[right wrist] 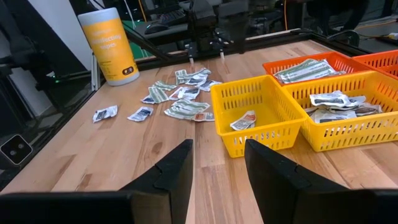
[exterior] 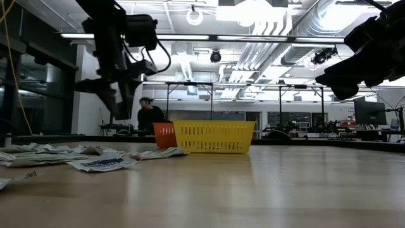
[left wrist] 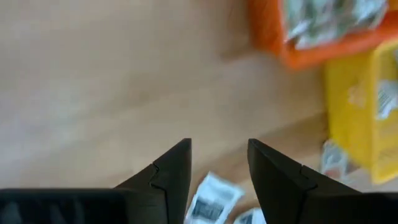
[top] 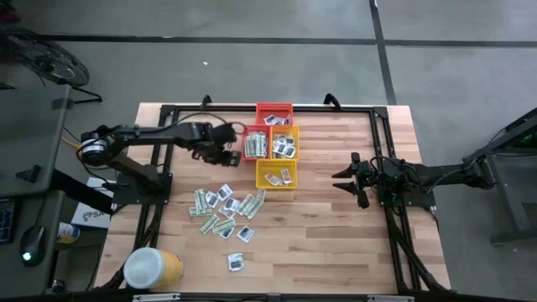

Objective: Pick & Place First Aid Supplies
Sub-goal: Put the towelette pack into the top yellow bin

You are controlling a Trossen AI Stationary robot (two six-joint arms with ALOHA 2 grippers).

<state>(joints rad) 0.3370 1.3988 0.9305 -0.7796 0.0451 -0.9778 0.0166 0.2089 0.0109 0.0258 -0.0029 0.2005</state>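
The left gripper (top: 225,153), fingers parted and empty, hangs beside the orange basket (top: 255,143). The first aid supplies (top: 225,206) lie scattered flat below it, strips pointing every way. The right gripper (top: 341,180) waits, released.

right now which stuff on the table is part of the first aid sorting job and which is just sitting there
Part of the job:
- loose packets piled on the table
- stray packet nearer the tub
- left gripper, open and empty, beside the baskets
- right gripper, open, waiting
- baskets, already holding packets

Just sitting there:
- yellow tub
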